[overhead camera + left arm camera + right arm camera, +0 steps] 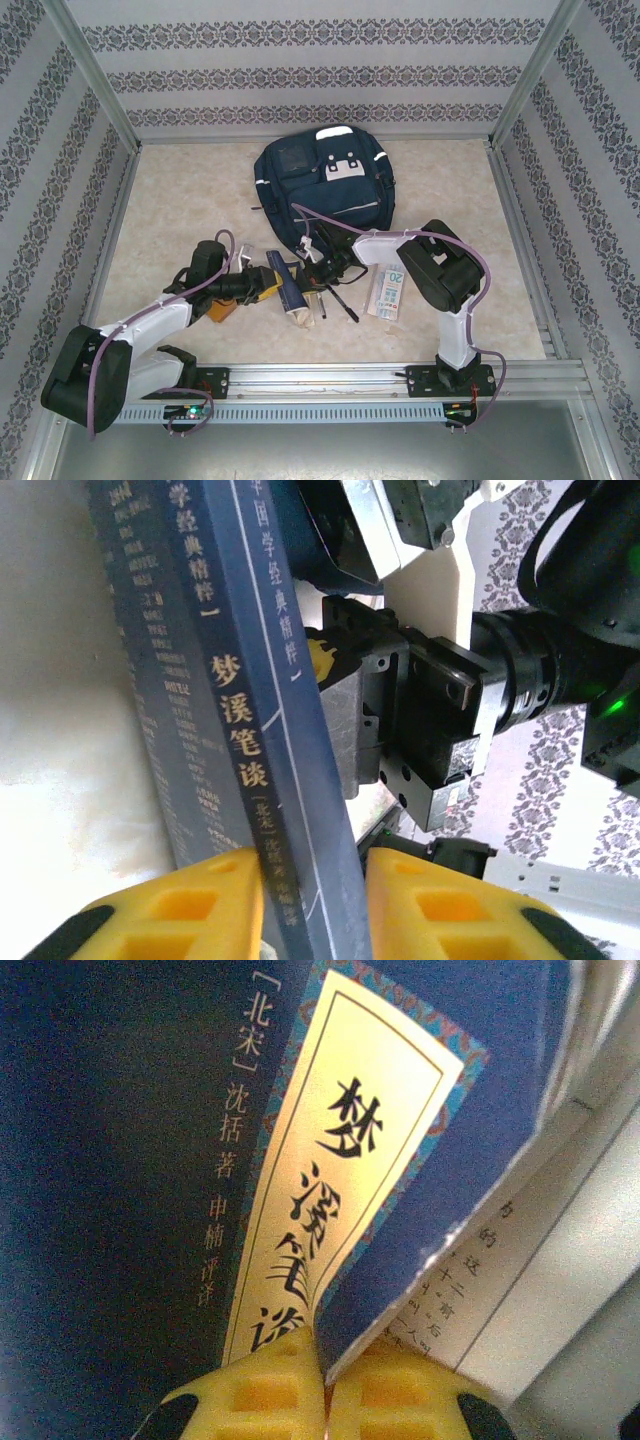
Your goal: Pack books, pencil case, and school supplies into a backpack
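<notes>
You'll see the navy book (120, 1210) has a smooth, faintly glossy cover, its yellow label (340, 1160) shinier, almost gilt, over matt white paper pages (545, 1260). The fingers (190, 915) are matt yellow plastic, moulded with square recesses. Your backpack (300, 185) is matt woven cloth; the pencil case (386, 293) is milky, translucent plastic. The bench (180, 220) looks smooth and marbled, with bare metal rails (330, 378) along its near edge.
</notes>
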Motion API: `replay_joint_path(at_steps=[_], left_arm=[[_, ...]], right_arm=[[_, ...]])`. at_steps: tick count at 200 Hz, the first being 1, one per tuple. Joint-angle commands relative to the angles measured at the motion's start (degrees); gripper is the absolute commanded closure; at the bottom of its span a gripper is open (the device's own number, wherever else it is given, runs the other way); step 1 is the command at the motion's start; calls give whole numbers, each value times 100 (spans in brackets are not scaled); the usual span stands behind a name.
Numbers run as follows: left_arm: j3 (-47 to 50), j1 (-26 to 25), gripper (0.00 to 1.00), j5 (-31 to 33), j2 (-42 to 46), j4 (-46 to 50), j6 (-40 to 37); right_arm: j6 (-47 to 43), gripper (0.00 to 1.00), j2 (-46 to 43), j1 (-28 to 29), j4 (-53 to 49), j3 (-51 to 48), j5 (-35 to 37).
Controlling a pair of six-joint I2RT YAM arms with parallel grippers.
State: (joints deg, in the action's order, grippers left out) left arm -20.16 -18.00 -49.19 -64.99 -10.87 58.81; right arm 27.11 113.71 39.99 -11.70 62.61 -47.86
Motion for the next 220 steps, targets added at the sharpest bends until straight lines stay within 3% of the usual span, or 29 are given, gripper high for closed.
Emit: replay_joint_path(at_steps=[1,22,74,90,119,133,151,176,189,220], left_arm=[[-307,-72,60,126,-22,112,-317],[-417,-71,54,307,-52,523,-455],[-353,-68,54,527,-143,680,-484],[-386,-71,46,802,-153,991,-538],[-493,-70,46,952,-297,1177,-574],[-523,-65,54,857,-408,984,-522],[-588,-54,75,850,-412,941,-506],[-776,66,93,1164,-40,1583,-692],[-934,138,100,1397,291,2030,-915],[-1423,196,100,1611,1107,2451,-1530]], right_arm=[[31,99,88,178,5,-100,101],[40,99,70,183,8,-130,127],[31,99,21,185,197,-196,-31],[9,99,-35,197,314,-234,-127],[-85,99,-92,272,478,-255,-355],[-142,98,-138,316,476,-236,-386],[-183,95,-203,335,492,-256,-374],[-220,84,-558,347,528,-402,-48],[-177,76,-836,335,459,-442,287],[17,58,-1761,243,546,-474,1099]])
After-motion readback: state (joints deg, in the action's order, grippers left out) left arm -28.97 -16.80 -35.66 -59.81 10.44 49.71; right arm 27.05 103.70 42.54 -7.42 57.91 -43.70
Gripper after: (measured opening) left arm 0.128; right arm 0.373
